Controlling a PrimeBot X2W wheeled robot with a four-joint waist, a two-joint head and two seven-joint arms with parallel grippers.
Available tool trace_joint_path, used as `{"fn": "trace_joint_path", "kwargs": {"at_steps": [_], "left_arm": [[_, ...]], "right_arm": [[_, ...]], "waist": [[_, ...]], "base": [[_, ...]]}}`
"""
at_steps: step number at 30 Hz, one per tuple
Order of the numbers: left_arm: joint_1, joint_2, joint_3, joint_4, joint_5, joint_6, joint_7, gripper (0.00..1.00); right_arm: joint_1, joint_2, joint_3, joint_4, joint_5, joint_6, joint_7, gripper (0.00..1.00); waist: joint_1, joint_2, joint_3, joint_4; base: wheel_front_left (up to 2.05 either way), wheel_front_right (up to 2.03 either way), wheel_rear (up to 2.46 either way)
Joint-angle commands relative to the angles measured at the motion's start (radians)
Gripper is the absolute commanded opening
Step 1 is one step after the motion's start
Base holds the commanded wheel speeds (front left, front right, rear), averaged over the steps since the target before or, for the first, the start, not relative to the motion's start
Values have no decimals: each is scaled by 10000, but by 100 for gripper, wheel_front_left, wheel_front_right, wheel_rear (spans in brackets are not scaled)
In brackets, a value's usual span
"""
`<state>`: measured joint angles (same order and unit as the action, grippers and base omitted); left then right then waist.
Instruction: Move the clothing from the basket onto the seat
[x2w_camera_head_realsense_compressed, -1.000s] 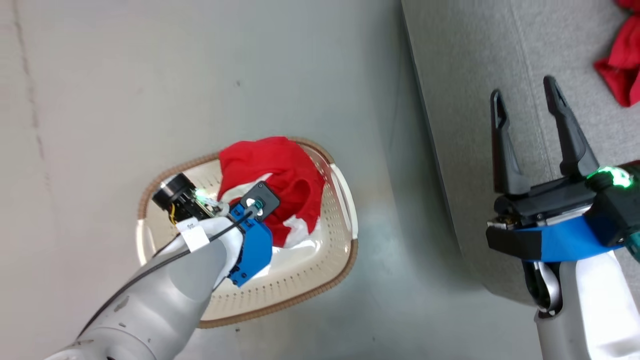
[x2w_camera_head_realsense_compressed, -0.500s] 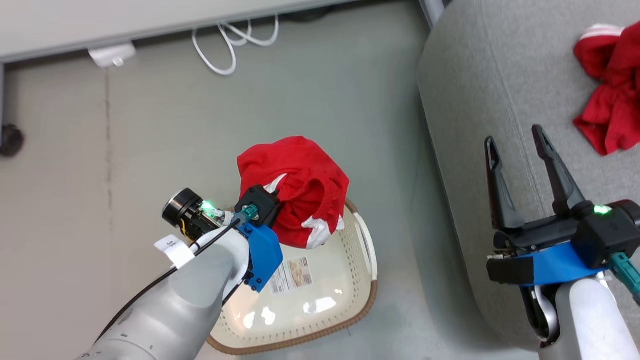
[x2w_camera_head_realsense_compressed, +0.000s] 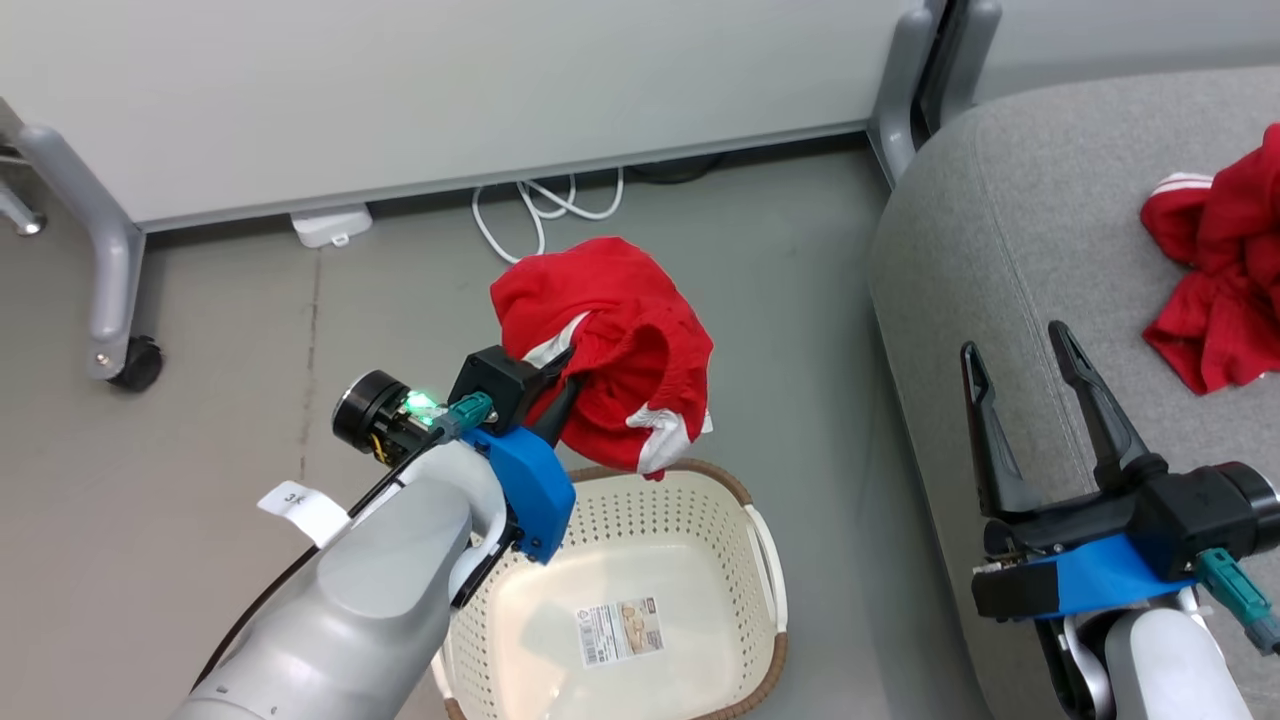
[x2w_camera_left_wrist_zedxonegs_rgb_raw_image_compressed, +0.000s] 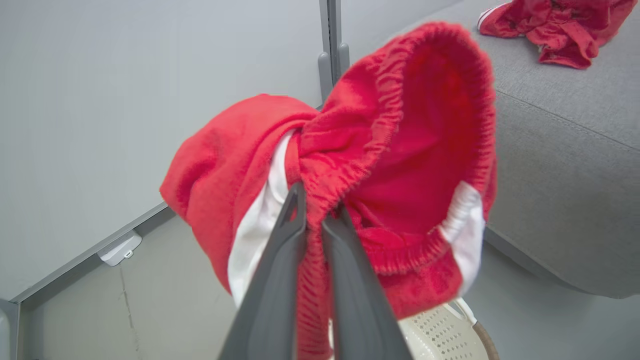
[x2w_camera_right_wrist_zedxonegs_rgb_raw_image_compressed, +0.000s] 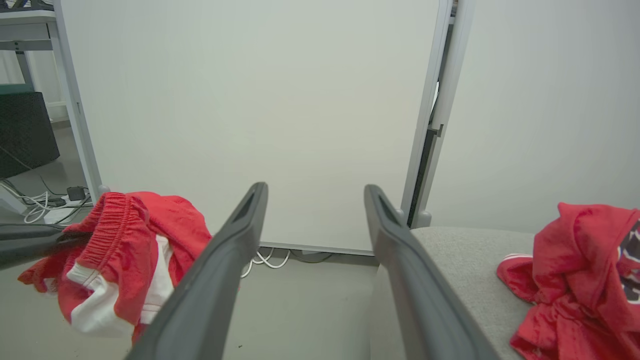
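The left hand (x2w_camera_left_wrist_zedxonegs_rgb_raw_image_compressed: 317, 206) was closed on the elastic hem of the red and white garment (x2w_camera_head_realsense_compressed: 610, 330), its two fingers (x2w_camera_left_wrist_zedxonegs_rgb_raw_image_compressed: 280, 260) pinching a fold of cloth. The bundle hung from that one pinch just above the far rim of the basket (x2w_camera_head_realsense_compressed: 775, 590), seemingly clear of it. In the head view the basket sat at six o'clock from the garment, holding nothing but a label (x2w_camera_head_realsense_compressed: 620, 630) on its bottom. The seat (x2w_camera_head_realsense_compressed: 1000, 230) lay at three o'clock, well apart across a strip of floor (x2w_camera_head_realsense_compressed: 200, 450), with the other red garment (x2w_camera_head_realsense_compressed: 1215, 290) lying toward its far right. The right hand (x2w_camera_head_realsense_compressed: 1013, 342) hung open and empty over the seat's near edge.

The carry to the seat looked like the step in hand. To do it well, I judged, the left hand should grip firmly, since only a small fold was held and the loose cloth could slip. It should travel toward three o'clock high enough for the hanging tail to clear the seat's rounded edge, and steer clear of the right hand. It should open only once the bulk rested well inside the cushion, not on its edge.
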<state>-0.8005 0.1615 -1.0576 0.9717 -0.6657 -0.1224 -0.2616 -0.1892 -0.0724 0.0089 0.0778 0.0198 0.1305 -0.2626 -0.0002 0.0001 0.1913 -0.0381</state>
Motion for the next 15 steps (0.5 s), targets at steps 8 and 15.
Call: {"fn": "trace_joint_path", "kwargs": {"at_steps": [8, 15], "left_arm": [[528, 131, 1311, -1282, 409, 82, -48, 0], [1145, 124, 2371, -2599, 768, 167, -48, 0]], "right_arm": [[469, 54, 19, 89, 65, 5, -34, 100], [794, 128, 26, 170, 147, 5, -34, 100]], "waist": [[2, -1, -625, 301], [2, -1, -932, 415]], "base": [[0, 0, 0], [0, 0, 0]]}}
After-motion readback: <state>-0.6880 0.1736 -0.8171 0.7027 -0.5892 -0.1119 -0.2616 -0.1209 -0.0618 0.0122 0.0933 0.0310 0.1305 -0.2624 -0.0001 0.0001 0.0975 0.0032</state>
